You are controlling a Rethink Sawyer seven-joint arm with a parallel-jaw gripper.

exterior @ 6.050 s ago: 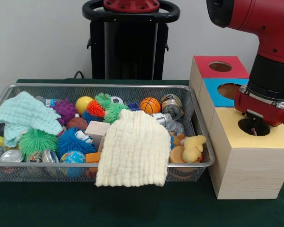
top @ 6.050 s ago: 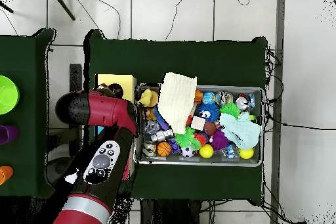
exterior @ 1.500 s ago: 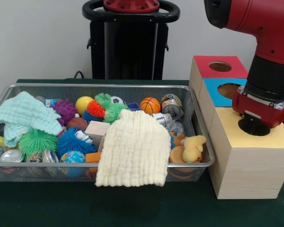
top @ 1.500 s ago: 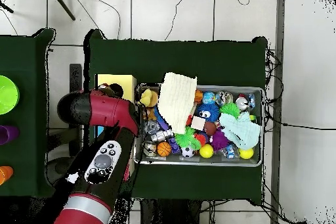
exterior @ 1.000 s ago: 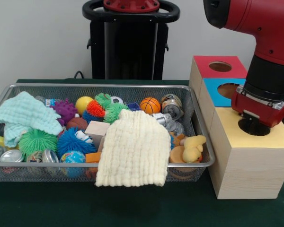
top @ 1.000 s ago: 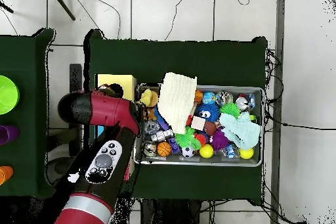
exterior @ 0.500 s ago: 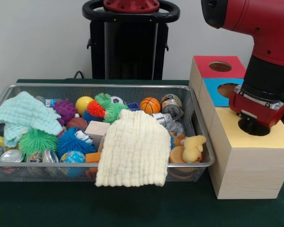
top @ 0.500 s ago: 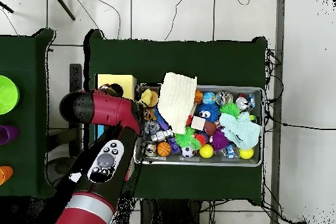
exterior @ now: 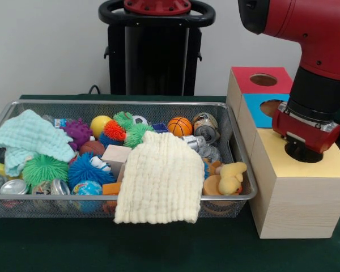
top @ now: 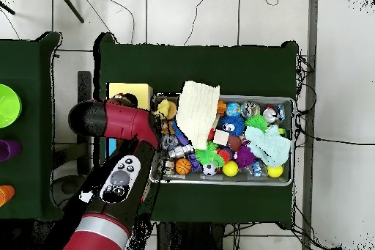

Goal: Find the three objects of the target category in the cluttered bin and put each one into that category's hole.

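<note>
The wire mesh bin (exterior: pixel 119 102) is full of toys, with a cream waffle cloth (exterior: pixel 158 178) draped over its front rim and a mint-green cloth (exterior: pixel 31 139) at its left end. No ruffled printed fabric pieces show; they are hidden or out of view. The yellow-topped box (exterior: pixel 328 164) stands right of the bin. My gripper (exterior: pixel 299 146) reaches down into its dark round hole (exterior: pixel 307 154). In the overhead view my arm (top: pixel 117 122) covers the gripper; the bin (top: pixel 220 182) and yellow top (top: pixel 130 90) show.
Blue-topped (exterior: pixel 254 110) and red-topped (exterior: pixel 246 79) boxes stand behind the yellow one. The bin holds spiky balls, a basketball (exterior: pixel 179 126), tins (exterior: pixel 205 126), a wooden block (exterior: pixel 116 154) and a yellow duck (exterior: pixel 232 177). The black pedestal (exterior: pixel 156 56) stands behind the bin.
My arm's end has shifted a little left toward the bin in the front view, still in the yellow box's hole. Nothing in the bin has moved.
</note>
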